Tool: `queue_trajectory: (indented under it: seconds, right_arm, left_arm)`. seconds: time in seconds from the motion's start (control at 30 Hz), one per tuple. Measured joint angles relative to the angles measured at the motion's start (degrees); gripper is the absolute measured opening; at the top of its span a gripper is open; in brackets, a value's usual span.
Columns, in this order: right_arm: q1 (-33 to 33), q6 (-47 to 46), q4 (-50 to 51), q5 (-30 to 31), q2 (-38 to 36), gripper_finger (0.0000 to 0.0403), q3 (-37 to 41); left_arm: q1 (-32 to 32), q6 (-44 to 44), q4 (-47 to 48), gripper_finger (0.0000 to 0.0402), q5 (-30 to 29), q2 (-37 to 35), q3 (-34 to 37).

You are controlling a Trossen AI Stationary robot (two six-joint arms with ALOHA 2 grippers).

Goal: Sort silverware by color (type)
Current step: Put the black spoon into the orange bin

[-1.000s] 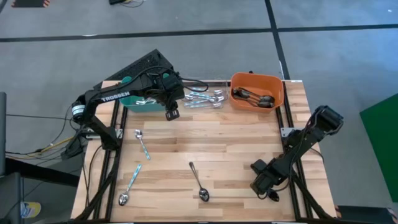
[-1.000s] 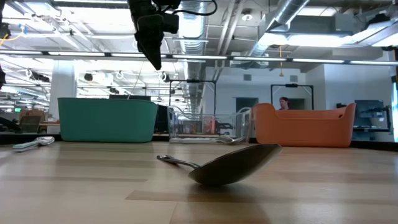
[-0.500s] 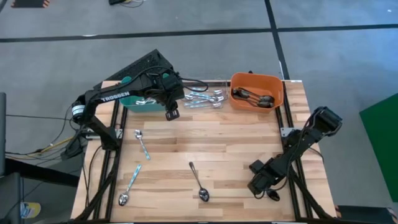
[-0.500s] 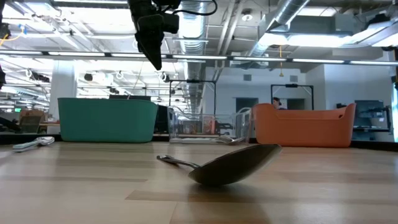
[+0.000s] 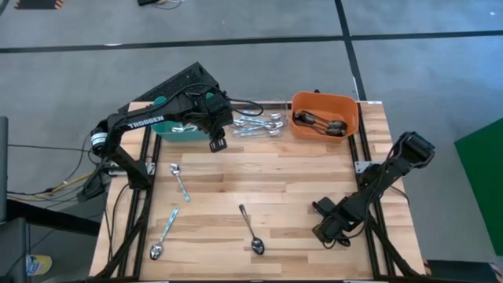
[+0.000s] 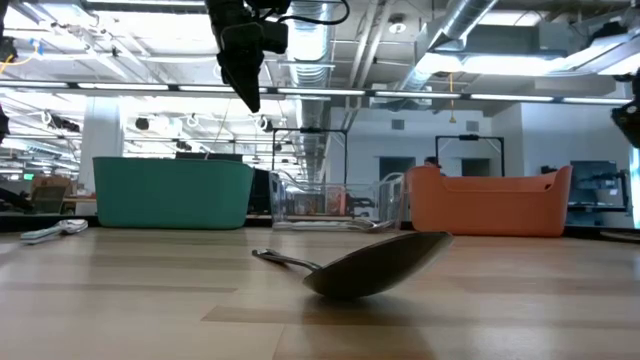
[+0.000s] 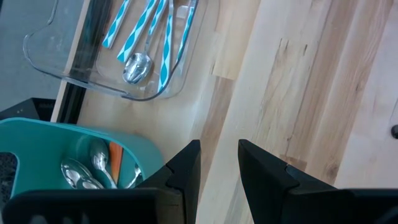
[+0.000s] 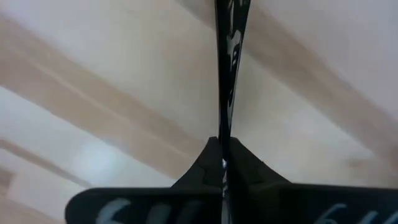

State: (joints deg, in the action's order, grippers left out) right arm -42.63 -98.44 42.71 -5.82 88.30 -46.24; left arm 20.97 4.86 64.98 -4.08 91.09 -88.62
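Observation:
The silverware left on the table is a teal-handled spoon (image 5: 181, 182), a second teal one (image 5: 165, 234) and a dark-handled spoon (image 5: 251, 230) whose bowl (image 6: 375, 262) rests on the wood. My right gripper (image 5: 324, 233) is low near the table's near right edge, shut on another dark spoon (image 5: 339, 242). My left gripper (image 5: 218, 144) hangs above the table beside the teal bin (image 5: 174, 127). Its fingers (image 7: 186, 171) stand slightly apart, with nothing between them. My right gripper pinches the spoon's thin dark handle (image 8: 224, 93) between its two shut fingers (image 8: 205, 162). The handle sticks out straight ahead past the fingertips, over the wood. Whether the spoon is clear of the table, I cannot tell.
Along the far edge stand the teal bin (image 7: 37, 140) with orange-handled spoons, a clear bin (image 5: 258, 124) with teal-handled spoons, and an orange bin (image 5: 346, 106) with dark spoons. The middle of the table (image 5: 283, 177) is bare wood.
My right gripper has shifted a little toward the table's left and far edges. The dark spoon's bowl beside it has moved along with it.

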Motion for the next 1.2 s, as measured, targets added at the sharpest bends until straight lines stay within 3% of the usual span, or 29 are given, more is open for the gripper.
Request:
queue_trajectory:
  seconds: [0.17,0.43,0.63,0.9,1.2]
  right_arm:
    - [0.0,0.1,0.8,3.4,-3.5,0.0012,-0.1]
    - [2.9,3.0,3.7,15.5,-12.2,0.0012,-0.3]
    - [9.5,9.1,6.2,27.0,-19.0,0.0012,-0.3]
    - [24.3,28.6,4.7,31.6,-26.4,0.0012,-0.3]
    - [47.7,57.2,-2.0,31.4,-32.1,0.0013,-0.3]
  left_arm:
    - [0.0,0.0,0.0,0.0096,0.0,0.0,0.0]
    - [0.0,0.0,-0.7,0.0096,0.1,0.0,0.0]
    - [0.0,-0.2,-5.6,0.0096,0.1,0.0,0.0]
    - [0.0,-1.5,-6.8,0.0096,0.0,0.0,0.0]
    - [0.0,-2.1,-5.6,0.0096,0.0,0.0,0.0]
